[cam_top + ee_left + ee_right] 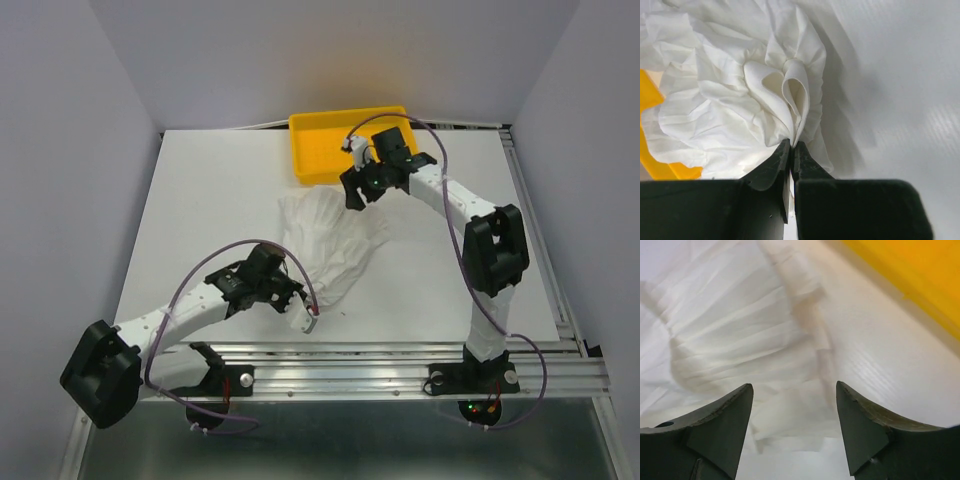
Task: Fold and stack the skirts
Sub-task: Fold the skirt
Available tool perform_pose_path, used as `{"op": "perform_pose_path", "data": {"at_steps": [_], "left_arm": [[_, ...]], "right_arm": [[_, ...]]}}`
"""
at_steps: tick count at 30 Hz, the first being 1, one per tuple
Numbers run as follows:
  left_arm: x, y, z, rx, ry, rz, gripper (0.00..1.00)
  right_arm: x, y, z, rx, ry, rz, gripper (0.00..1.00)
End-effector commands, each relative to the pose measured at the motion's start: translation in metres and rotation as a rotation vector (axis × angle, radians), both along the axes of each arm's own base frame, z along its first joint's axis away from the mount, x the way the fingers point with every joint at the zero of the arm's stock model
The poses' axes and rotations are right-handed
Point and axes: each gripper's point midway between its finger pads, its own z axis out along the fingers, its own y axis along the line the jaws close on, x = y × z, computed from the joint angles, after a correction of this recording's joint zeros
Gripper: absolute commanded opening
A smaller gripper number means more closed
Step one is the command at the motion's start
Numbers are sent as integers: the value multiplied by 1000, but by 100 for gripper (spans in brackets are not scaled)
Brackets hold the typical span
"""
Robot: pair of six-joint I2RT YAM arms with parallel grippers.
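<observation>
One white pleated skirt [332, 243] lies crumpled in the middle of the table. My left gripper [296, 293] is at its near left edge. In the left wrist view the jaws [791, 146] are shut on a fold of the skirt [735, 100], which bunches up just beyond them. My right gripper [354, 193] hovers over the skirt's far edge, beside the yellow tray [315, 140]. In the right wrist view the gripper [795, 390] is open and empty, with the pleated skirt [735, 335] below it. No second skirt shows.
The yellow tray stands at the back of the table, partly covered by my right arm, and shows at the edge of the left wrist view [652, 97] and the right wrist view [920, 275]. Aluminium rails [400, 355] run along the near edge.
</observation>
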Motion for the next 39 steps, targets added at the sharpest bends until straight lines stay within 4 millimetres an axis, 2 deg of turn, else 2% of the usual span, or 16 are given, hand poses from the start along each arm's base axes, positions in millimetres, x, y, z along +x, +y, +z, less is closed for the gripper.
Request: {"op": "perform_pose_path", "data": {"at_steps": [1, 3, 4, 7, 8, 12, 14, 18, 21, 22, 23, 24, 27, 29, 36, 39], "left_arm": [[-34, 7, 11, 36, 170, 8, 0], [-48, 12, 13, 57, 242, 12, 0], [-49, 9, 20, 53, 253, 13, 0], [-57, 11, 32, 65, 311, 27, 0], [-63, 14, 32, 85, 351, 36, 0], [-66, 10, 48, 79, 412, 64, 0], [-64, 5, 58, 68, 424, 72, 0], [-61, -4, 76, 60, 472, 92, 0], [-52, -14, 85, 59, 489, 105, 0], [-46, -20, 96, 47, 476, 104, 0], [-42, -23, 93, 62, 497, 116, 1], [-36, -28, 101, 53, 486, 112, 1], [-20, -39, 104, 56, 486, 118, 4], [-10, -43, 98, 72, 490, 127, 5], [38, -61, 86, 41, 405, 175, 8], [49, -65, 73, 44, 393, 200, 8]], "right_arm": [[33, -10, 10, 57, 15, -103, 73], [36, -7, -8, 51, 60, -109, 73], [37, -2, -19, 57, 84, -98, 73], [29, 10, -37, 96, 170, -52, 72], [24, 11, -54, 93, 217, -39, 71], [-11, 40, -77, 116, 328, 48, 71], [-29, 52, -82, 141, 370, 92, 70], [-69, 63, -95, 149, 444, 159, 65], [-89, 66, -102, 135, 462, 197, 62], [-103, 67, -109, 127, 487, 214, 61], [-111, 71, -108, 123, 486, 232, 61], [-116, 68, -114, 118, 500, 232, 61], [-129, 73, -113, 117, 498, 259, 60], [-138, 73, -116, 116, 515, 267, 59], [-148, 73, -110, 154, 534, 283, 58], [-150, 75, -108, 171, 544, 296, 57]]}}
